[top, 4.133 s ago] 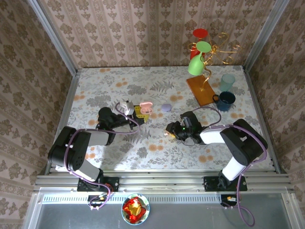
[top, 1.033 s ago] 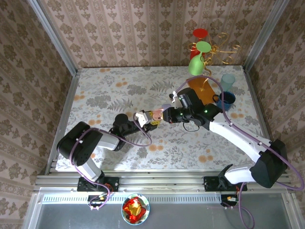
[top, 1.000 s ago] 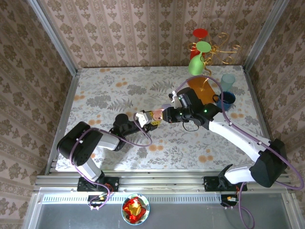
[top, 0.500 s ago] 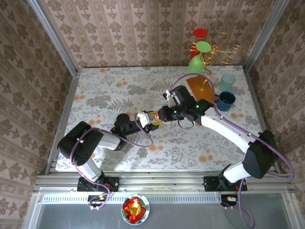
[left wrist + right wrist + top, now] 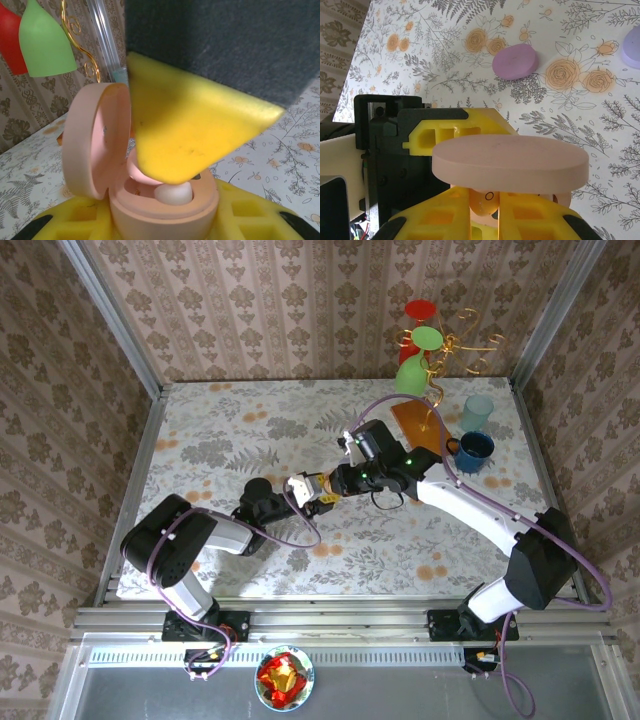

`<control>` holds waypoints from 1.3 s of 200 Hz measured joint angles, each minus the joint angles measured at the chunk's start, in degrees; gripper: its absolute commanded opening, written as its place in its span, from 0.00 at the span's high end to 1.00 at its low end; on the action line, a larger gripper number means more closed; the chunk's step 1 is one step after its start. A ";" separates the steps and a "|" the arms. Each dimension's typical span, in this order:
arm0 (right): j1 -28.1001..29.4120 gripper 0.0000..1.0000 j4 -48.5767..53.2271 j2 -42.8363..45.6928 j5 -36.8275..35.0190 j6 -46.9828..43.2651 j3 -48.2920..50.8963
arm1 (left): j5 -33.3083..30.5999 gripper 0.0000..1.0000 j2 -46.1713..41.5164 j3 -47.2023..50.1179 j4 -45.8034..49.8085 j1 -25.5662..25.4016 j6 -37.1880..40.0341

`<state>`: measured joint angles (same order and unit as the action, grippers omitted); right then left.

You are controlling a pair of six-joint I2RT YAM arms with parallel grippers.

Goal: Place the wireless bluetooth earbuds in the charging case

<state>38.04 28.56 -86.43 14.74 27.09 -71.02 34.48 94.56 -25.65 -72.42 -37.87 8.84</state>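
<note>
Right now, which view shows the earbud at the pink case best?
Left wrist view: the whitish earbud sits clear in the open pink case. The right wrist view shows it half hidden between the right claw's yellow fingers, under the lid. From the top it is too small to tell.

Lifted the right gripper (image 5: 328, 483) off the table (image 5: 400, 540), not far from the pink case (image 5: 162, 212), and brought it up to that case. Eased it further left over the last second, bringing its fingertips (image 5: 535, 212), a whitish earbud (image 5: 482, 202) between them, in between lid and base. Shifted the left gripper (image 5: 300, 487), case clamped, rightward and toward the near edge.
</note>
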 measured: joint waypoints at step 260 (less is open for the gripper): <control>-2.58 0.60 -5.44 9.35 -2.67 -0.24 1.29 | -2.43 0.81 0.63 1.25 -0.09 -0.33 4.74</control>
<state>35.46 23.11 -77.08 12.08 26.85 -69.73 32.05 95.20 -24.40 -72.51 -38.20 13.58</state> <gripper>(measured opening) 0.401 0.368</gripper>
